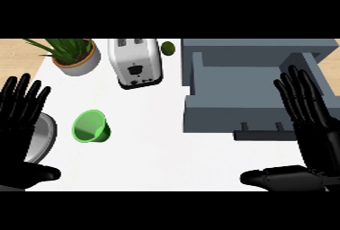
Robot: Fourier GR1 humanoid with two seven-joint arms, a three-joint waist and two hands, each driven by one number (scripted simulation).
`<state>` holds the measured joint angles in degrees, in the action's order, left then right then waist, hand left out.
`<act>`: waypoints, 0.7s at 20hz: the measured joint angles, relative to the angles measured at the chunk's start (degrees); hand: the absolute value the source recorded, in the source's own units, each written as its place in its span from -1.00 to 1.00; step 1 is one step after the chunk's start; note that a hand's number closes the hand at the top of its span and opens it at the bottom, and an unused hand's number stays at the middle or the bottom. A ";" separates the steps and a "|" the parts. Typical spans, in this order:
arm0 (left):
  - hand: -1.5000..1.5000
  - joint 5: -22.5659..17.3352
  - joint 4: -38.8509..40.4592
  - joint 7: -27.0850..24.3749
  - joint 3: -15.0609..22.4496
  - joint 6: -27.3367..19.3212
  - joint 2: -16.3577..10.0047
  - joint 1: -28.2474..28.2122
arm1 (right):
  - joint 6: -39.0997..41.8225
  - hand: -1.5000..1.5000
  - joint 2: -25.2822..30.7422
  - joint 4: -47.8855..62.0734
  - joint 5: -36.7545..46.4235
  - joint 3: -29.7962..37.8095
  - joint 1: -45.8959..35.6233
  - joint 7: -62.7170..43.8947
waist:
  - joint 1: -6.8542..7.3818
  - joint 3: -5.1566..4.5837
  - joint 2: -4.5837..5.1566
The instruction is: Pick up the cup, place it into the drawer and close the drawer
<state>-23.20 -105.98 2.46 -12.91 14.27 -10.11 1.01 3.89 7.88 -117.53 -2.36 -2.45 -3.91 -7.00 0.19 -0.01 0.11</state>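
A green cup (90, 126) lies on the white counter (166, 152) at the left of centre, its mouth tilted toward me. The grey drawer (256, 114) stands pulled open at the right, its inside bare, with a dark handle (264, 133) on its front. My left hand (20, 121) is open at the left edge, fingers up, apart from the cup. At the right edge my right hand (306, 121) is open too, fingers up, over the drawer's right side. Neither hand holds anything.
A white toaster (135, 62) stands at the back centre, a potted plant (73, 55) at the back left. A small green fruit (168, 47) lies beside the toaster. A grey plate (41, 137) shows partly behind my left hand.
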 measured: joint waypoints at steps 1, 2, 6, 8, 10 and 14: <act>-1.00 0.09 1.88 -0.12 -0.27 -0.03 -0.17 1.05 | 0.45 -1.00 0.04 0.22 -0.12 -0.05 0.06 -0.10 | -0.07 -0.02 -0.02; -1.00 -0.09 3.79 -0.81 -0.88 0.66 -0.51 1.28 | 0.53 -1.00 0.03 1.12 -0.11 0.11 -0.90 -0.47 | -0.09 -0.01 -0.03; -1.00 2.00 10.99 -3.87 -1.81 2.13 -1.40 2.31 | 2.15 -1.00 0.68 5.70 -1.59 2.52 -3.29 1.32 | -0.16 -0.01 -0.02; -1.00 2.92 13.86 -4.86 -2.22 2.30 -1.70 2.73 | 3.45 -1.00 1.81 7.03 -3.25 4.60 -4.72 1.56 | -0.18 0.00 -0.03; -1.00 4.55 18.37 -7.16 -2.52 2.62 -2.02 3.89 | 3.50 -1.00 1.42 8.01 -2.73 4.54 -5.29 2.62 | -0.25 0.00 -0.03; -1.00 7.27 27.39 -12.71 -3.16 4.04 -2.67 4.91 | 3.92 -1.00 1.37 9.15 -2.48 4.96 -6.19 3.37 | -0.32 -0.01 -0.02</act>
<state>-15.93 -78.58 -10.25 -16.08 18.31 -12.78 5.92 7.81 9.25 -108.39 -4.85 2.51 -10.10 -3.63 -0.14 -0.02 0.09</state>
